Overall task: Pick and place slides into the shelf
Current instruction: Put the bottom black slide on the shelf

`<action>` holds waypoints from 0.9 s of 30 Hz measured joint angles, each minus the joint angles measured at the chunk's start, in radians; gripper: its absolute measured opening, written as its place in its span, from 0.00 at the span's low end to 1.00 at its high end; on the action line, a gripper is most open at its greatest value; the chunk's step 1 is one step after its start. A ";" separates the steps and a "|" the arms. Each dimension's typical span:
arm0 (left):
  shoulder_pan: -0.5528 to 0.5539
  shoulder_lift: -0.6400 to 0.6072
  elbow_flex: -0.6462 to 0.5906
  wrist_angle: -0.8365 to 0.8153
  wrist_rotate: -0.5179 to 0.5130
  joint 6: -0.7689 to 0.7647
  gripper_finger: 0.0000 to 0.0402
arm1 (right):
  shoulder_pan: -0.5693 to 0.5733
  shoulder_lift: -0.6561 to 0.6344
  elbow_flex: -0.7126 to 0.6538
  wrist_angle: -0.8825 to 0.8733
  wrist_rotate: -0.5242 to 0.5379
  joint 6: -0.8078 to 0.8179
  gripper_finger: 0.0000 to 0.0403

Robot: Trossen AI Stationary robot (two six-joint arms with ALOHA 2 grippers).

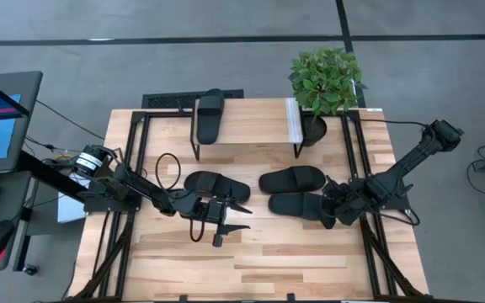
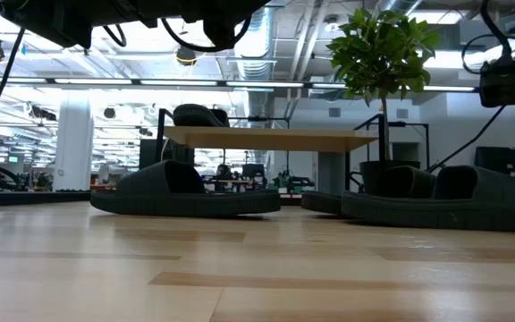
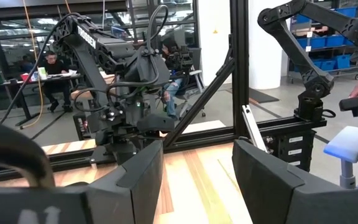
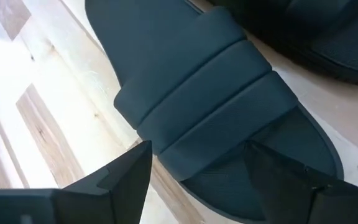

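Black right fingers (image 4: 197,180) spread wide astride slide (image 4: 210,106)

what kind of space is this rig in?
Likely a robotics lab or industrial workspace: exposed ceiling ducts, another robot arm on a frame, blue parts bins, and a person at a desk behind.

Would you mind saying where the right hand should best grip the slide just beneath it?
Grip the nearer slide across its wide strap, coming from above. The right hand hangs open over its toe end, and the raised strap probably gives the fingers two edges to close on.
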 joint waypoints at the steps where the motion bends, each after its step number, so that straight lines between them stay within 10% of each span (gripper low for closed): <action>1: 0.000 0.000 0.000 0.000 0.000 0.000 0.46 | -0.003 0.004 0.000 0.002 -0.003 0.007 0.62; 16: 0.000 0.000 0.000 0.000 0.008 -0.012 0.46 | -0.027 0.127 0.000 0.112 -0.027 -0.021 0.56; 27: 0.000 0.000 0.000 -0.013 0.021 -0.019 0.46 | -0.043 0.130 0.000 0.160 -0.035 -0.168 0.04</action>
